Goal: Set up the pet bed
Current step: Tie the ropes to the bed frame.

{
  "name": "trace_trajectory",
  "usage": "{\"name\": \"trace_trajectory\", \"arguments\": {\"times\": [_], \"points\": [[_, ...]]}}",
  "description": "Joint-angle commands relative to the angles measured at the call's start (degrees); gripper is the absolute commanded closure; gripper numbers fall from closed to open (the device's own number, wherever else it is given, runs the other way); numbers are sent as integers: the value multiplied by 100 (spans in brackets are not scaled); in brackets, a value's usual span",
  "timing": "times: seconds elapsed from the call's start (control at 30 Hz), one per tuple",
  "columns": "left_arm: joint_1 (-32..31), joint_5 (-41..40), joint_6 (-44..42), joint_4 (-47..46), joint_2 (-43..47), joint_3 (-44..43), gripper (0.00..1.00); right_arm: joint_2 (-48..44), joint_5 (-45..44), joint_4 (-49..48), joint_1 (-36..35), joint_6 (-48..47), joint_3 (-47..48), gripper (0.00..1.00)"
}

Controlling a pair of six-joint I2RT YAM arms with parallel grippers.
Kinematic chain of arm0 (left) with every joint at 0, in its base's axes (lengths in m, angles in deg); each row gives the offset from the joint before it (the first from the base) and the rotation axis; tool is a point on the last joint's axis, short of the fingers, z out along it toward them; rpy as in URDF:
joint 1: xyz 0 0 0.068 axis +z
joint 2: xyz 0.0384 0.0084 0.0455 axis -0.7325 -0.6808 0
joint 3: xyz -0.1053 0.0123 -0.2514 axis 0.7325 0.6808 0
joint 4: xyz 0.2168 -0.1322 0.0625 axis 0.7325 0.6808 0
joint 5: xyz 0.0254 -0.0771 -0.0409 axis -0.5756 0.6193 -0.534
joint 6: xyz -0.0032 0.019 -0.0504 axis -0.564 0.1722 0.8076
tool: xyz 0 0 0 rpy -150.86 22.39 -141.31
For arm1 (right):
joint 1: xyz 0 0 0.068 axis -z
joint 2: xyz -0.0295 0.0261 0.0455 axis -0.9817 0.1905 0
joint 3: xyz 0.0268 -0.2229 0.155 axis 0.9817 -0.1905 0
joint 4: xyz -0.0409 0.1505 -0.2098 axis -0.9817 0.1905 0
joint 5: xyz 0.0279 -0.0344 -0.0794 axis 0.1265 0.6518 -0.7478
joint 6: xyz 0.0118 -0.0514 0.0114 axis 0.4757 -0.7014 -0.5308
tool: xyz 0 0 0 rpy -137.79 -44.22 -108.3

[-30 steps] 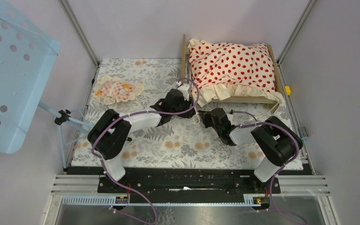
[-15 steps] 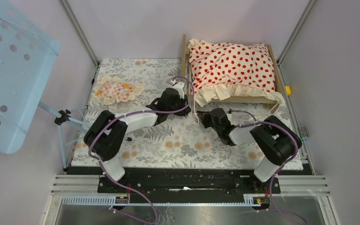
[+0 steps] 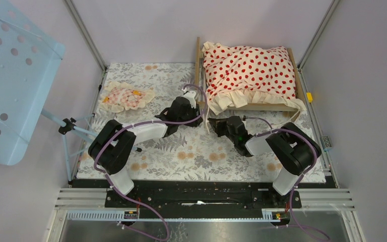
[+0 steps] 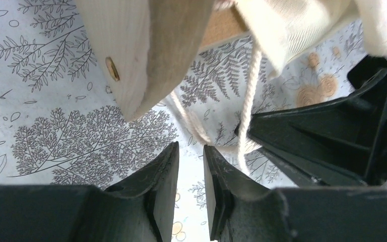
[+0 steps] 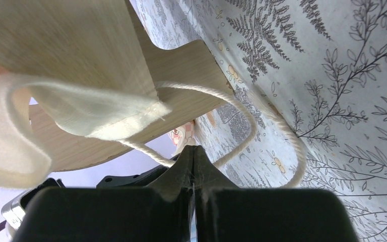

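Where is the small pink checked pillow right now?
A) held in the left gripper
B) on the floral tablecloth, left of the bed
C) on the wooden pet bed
B: the small pink checked pillow lies flat on the floral tablecloth, apart from the light-wood pet bed.

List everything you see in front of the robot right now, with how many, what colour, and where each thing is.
pet bed: one, light wood, far right
blanket: one, cream with red dots, piled on the pet bed
pillow: one, pink checked, far left on the table cloth
cord: one, cream, trailing below the blanket's near-left corner
table cloth: one, grey floral, under everything
perforated panel: one, light blue, raised at the far left
left gripper: black, jaws a narrow gap apart, by the bed's near-left corner
right gripper: black, shut on the cord
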Motion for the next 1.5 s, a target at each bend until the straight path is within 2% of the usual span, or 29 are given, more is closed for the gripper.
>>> {"name": "trace_trajectory", "arguments": {"times": [0.0,0.27,0.6,0.8,0.97,1.1,1.47], "points": [[37,119,-439,-454,220,214,70,141,57,-233,66,61,-43,100],[36,-83,-800,-343,89,201,66,66,-291,195,134,-305,-100,100],[36,-139,-951,-360,114,227,64,-341,-1021,1485,148,-1533,238,100],[36,0,-905,-276,24,66,64,-314,-964,1840,145,-2192,601,100],[36,135,-611,184,-258,-404,72,-58,-510,1816,150,-2419,843,100],[36,216,-535,154,-325,-488,80,107,-245,1828,153,-2533,908,100],[36,190,-622,138,-554,-732,82,300,-162,1874,197,-2740,761,100]]}}
